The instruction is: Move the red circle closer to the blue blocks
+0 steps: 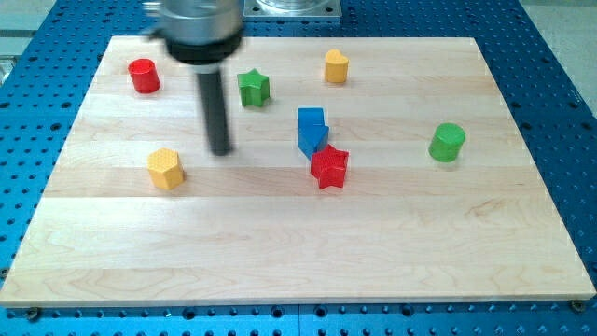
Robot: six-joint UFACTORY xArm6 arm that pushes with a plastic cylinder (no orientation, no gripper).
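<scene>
While blurred, my tip [221, 149] nears yellow hexagon [166, 169].

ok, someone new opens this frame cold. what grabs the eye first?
Probably the dark rod dropping in from the view's top left, my tip moving over bare wood between the yellow hexagon and the green star. Next, the tight cluster at the board's middle: the blue blocks with the red star against their lower right. The red circle sits far off in the top left corner.
</scene>
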